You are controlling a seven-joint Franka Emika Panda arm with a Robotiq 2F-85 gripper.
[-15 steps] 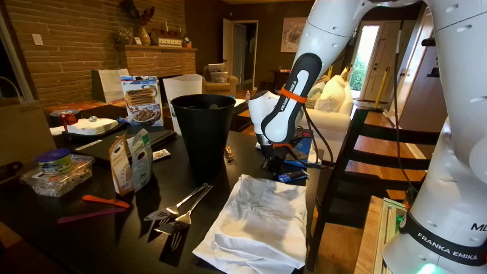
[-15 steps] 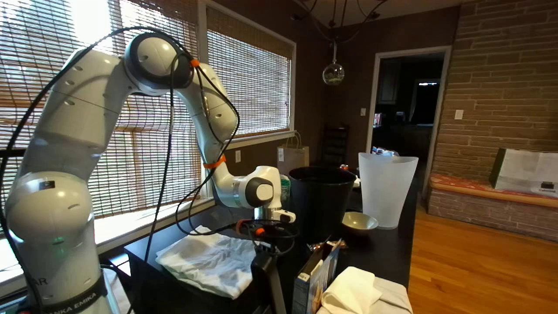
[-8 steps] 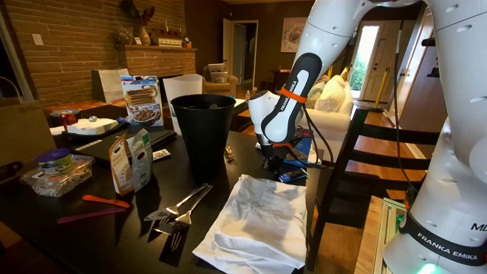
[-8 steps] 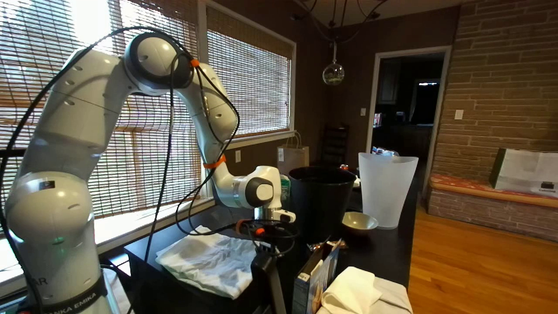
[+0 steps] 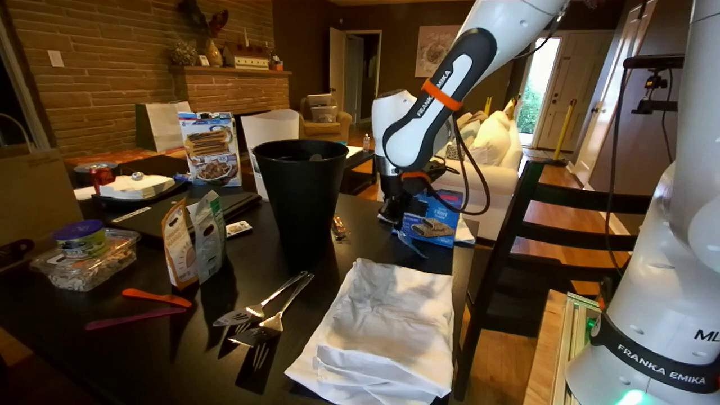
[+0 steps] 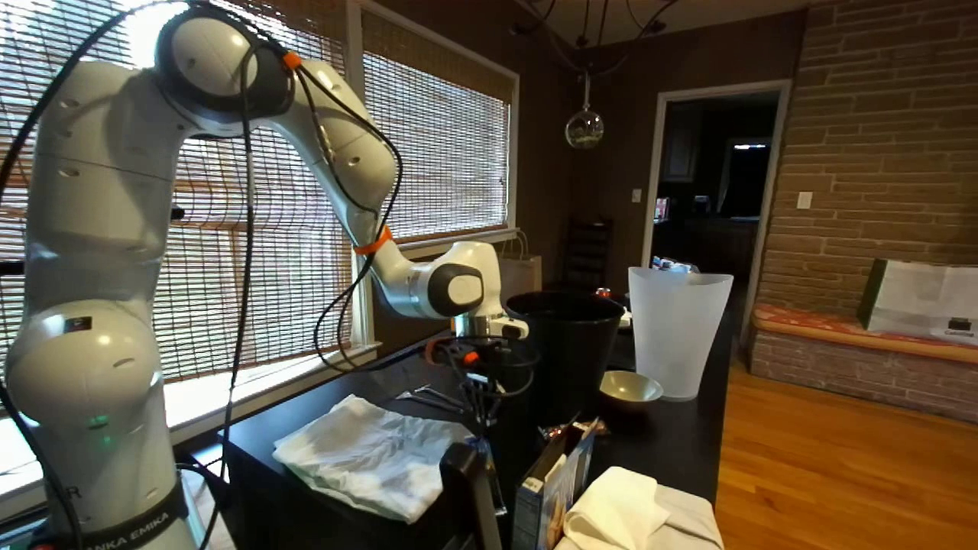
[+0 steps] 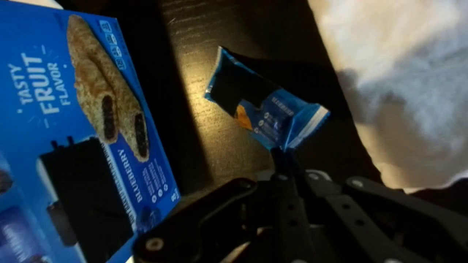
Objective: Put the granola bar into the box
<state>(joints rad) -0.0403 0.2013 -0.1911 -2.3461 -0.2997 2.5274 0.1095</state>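
Note:
The granola bar, in a blue wrapper (image 7: 272, 113), hangs by one edge from my gripper (image 7: 283, 155) in the wrist view. The fingertips are pinched shut on it. In an exterior view the bar (image 5: 413, 244) dangles tilted above the table, in front of the box's lower left part. The gripper (image 5: 392, 216) is left of the box there. The bright-blue box (image 5: 437, 216) stands upright with its printed front showing. It fills the left of the wrist view (image 7: 33, 120) and stands edge-on, its top seemingly open, in an exterior view (image 6: 544, 489).
A tall black bin (image 5: 301, 197) stands left of the gripper. A folded white cloth (image 5: 388, 326) lies nearer, with spatulas (image 5: 270, 320) beside it. A crinkled wrapper (image 5: 339, 228) lies by the bin. A bowl (image 6: 630, 388) and white bin (image 6: 680, 328) stand beyond. A chair (image 5: 523, 247) borders the table.
The arm has risen, lifting the granola bar off the table in the gripper. The bar now hangs tilted instead of lying flat, and more of the box's front shows.

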